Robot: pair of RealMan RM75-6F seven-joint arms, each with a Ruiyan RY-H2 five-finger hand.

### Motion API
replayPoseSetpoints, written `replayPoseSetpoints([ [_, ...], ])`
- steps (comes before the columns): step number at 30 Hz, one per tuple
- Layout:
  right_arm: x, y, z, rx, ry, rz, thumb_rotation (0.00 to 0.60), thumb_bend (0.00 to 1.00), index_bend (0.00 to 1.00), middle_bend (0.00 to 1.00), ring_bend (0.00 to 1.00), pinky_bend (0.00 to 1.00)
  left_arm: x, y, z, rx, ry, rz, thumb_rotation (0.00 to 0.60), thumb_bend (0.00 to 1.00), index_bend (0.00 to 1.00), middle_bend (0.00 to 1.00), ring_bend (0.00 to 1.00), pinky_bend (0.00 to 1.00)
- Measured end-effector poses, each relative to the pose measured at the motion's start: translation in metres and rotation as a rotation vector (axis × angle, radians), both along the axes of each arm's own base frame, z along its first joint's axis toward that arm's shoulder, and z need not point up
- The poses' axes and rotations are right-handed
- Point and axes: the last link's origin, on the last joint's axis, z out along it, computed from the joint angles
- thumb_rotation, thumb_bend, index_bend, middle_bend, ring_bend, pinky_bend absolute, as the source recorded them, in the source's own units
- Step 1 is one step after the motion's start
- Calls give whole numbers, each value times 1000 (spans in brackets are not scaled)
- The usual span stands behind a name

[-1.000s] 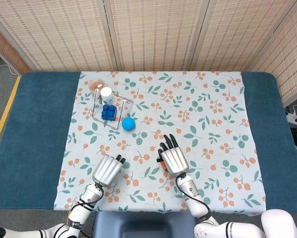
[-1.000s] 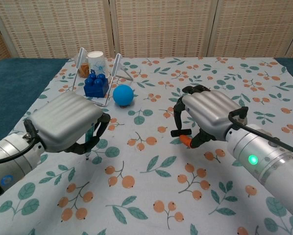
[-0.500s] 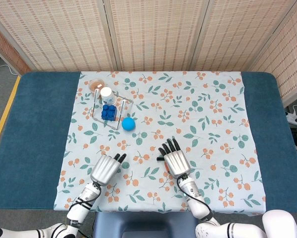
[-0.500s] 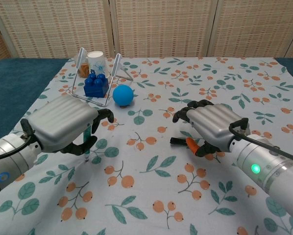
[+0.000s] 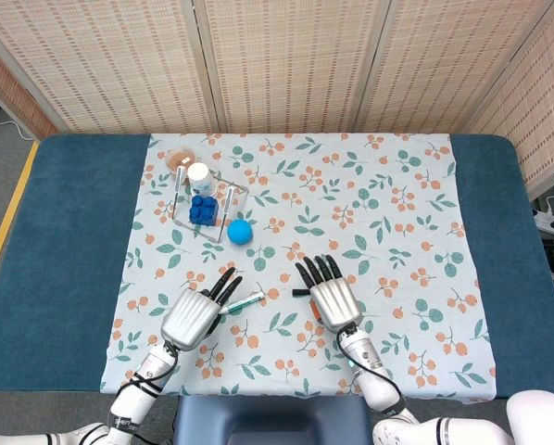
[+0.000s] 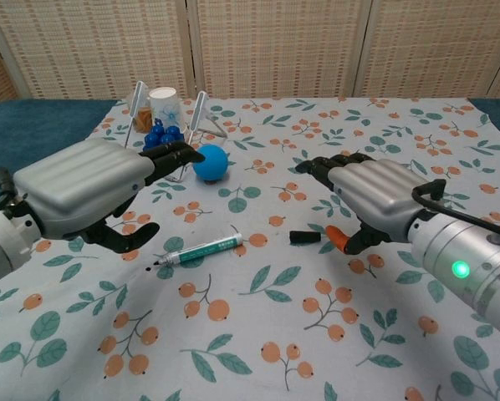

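Your left hand (image 6: 83,188) hovers open above the pen (image 6: 198,250), its cap (image 6: 304,238) just right by your spread, empty right hand (image 6: 375,200); a careless sweep rolls either away.

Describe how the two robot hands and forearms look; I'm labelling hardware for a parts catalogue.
Both the left hand and the right hand have ribbed, silver-grey metallic backs with black fingers. The wrists and forearms are smooth silver cylinders. A thin black cable loops over the right wrist, and a small green light glows on the right forearm. A black cable also runs along the left wrist.
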Motion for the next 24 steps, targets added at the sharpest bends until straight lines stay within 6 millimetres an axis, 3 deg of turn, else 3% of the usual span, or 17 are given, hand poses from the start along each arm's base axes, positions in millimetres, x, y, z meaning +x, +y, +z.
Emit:
replayPoseSetpoints([
  [4, -5, 6, 22, -15, 13, 17, 600, 321, 0, 0, 0, 0, -6, -2, 16, -10, -38, 28, 600, 425, 0, 11, 194, 641],
  [9, -30, 25, 72, -54, 79, 37, 600, 311, 0, 0, 0, 0, -30, -9, 48, -44, -104, 98, 600, 425, 0, 0, 51, 376],
  [14, -80, 65, 141, -144, 166, -6, 600, 311, 0, 0, 0, 0, -71, -30, 83, -89, -239, 205, 600, 422, 0, 0, 14, 252],
  [17, -108, 90, 173, -219, 142, -76, 600, 310, 0, 0, 0, 0, -105, -47, 106, -63, -342, 278, 600, 422, 0, 0, 3, 212],
  [22, -149, 123, 202, -327, 69, -172, 600, 295, 0, 0, 0, 0, -163, -72, 146, 63, -360, 321, 600, 414, 0, 0, 0, 193],
  [24, -165, 133, 213, -345, 54, -199, 600, 286, 0, 0, 0, 0, -173, -77, 152, 72, -333, 331, 600, 414, 0, 0, 0, 192],
])
